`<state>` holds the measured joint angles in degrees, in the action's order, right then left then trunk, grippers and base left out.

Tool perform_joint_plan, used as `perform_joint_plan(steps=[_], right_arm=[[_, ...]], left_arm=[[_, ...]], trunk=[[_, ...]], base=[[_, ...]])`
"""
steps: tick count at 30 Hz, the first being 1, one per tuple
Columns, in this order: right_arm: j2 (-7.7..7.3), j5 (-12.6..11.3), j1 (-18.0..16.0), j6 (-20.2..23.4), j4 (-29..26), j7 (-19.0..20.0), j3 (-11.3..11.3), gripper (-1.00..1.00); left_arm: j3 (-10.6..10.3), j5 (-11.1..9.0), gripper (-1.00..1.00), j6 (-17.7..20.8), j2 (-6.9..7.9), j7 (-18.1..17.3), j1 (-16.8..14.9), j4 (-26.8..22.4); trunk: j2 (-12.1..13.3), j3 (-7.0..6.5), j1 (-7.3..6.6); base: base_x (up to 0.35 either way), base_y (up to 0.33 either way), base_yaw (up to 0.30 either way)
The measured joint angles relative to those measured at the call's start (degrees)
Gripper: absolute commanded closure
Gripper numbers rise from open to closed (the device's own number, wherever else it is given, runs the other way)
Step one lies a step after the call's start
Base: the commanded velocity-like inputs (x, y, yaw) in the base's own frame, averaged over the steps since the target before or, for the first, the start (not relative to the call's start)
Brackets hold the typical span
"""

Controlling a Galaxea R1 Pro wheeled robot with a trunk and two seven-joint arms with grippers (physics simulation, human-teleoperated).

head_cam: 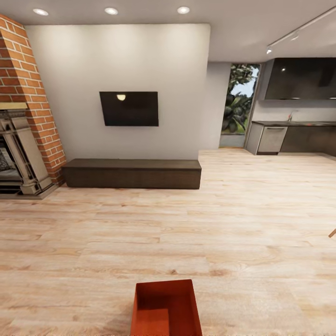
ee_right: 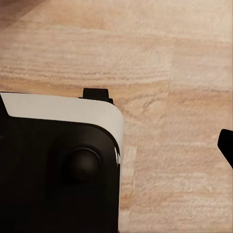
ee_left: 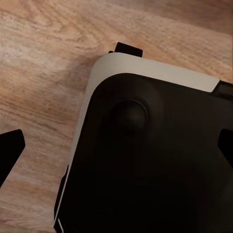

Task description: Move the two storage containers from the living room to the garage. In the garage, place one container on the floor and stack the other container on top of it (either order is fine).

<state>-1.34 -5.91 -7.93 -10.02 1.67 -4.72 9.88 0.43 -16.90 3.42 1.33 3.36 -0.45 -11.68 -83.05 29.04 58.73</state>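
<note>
One orange-red storage container stands open-topped and empty on the light wood planks of the living room, at the bottom middle of the head view and cut off by the frame edge. The garage is out of view. In the left wrist view my left gripper is open, its dark fingertips far apart over my black and white base. In the right wrist view my right gripper hangs over the base too, with one fingertip at the frame edge. Neither gripper holds anything.
A long low dark bench runs along the white wall under a black screen. A red brick fireplace stands at the far left. A kitchen counter and a doorway with greenery lie at the back right.
</note>
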Motion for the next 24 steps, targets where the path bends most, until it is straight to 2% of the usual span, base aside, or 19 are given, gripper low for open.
perform_joint_plan(steps=[24], right_arm=[[0.2, 0.0, 0.0, 0.0, 0.0, 0.0, 0.0, -1.0]], left_arm=[[-0.1, 0.2, -1.0, 0.0, 0.05, 0.0, 0.0, 0.0]], trunk=[[0.0, 2.18, 0.0]], base=[[0.0, 0.0, 0.0]])
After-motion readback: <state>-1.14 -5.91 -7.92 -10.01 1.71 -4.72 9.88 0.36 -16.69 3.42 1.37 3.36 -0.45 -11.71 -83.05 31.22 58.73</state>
